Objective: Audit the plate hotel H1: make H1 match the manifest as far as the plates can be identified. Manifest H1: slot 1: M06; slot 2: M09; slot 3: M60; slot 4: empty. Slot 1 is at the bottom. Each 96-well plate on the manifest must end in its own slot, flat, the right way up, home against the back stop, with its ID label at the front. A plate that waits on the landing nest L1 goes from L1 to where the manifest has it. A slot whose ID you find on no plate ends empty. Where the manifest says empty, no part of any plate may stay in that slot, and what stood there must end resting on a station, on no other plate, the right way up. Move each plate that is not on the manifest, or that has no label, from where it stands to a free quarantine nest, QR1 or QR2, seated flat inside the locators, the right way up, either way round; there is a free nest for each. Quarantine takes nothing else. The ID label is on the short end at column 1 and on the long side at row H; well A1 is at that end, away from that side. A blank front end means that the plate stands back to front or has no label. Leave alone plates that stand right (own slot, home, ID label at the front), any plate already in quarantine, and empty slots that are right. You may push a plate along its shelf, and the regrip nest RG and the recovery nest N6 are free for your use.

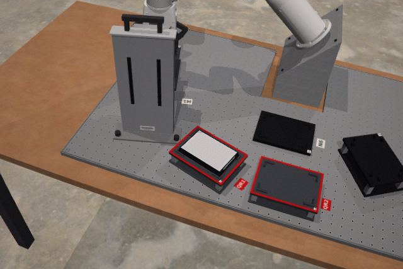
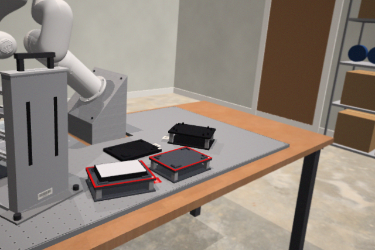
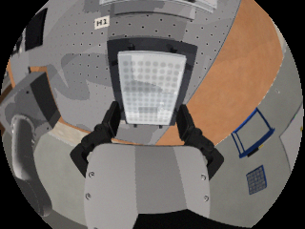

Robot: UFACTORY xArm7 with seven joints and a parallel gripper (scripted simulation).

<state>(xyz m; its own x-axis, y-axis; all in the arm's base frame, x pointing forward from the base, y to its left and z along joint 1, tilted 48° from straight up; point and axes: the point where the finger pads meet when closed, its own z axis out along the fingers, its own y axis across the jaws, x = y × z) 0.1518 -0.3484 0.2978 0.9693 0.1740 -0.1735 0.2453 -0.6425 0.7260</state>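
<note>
a: since the tower [image 1: 146,74] turns its slotted back panel to both room cameras, what do they miss?

b: its shelves, and the gripper [image 3: 148,129]; only the wrist camera shows that; its two dark fingers are spread wide with nothing between them, hovering over a white well plate [image 3: 151,86] that lies in a dark nest [image 3: 114,57] on the grey board beyond the tower's front; the fingers sit just at the plate's near end, apart from it as far as i can tell; any label on it is too blurred to read.

a: and what do the room cameras give that the wrist one lacks?

b: the red-edged nests; the nearer one, tagged qr1 [image 1: 182,158], holds a second white plate [image 1: 208,150] lying flat inside the border, a little askew to the board's edge; the other red nest, qr2 [image 1: 320,191], has only its corner stops showing; a flat black pad [image 1: 284,130] by the n6 tag and a raised black block [image 1: 374,162] carry nothing.

a: anything in the tower?

b: hidden from above; the side view shows only slivers of shelf edges [image 2: 2,138] at the frame's left, too little to tell.
</note>
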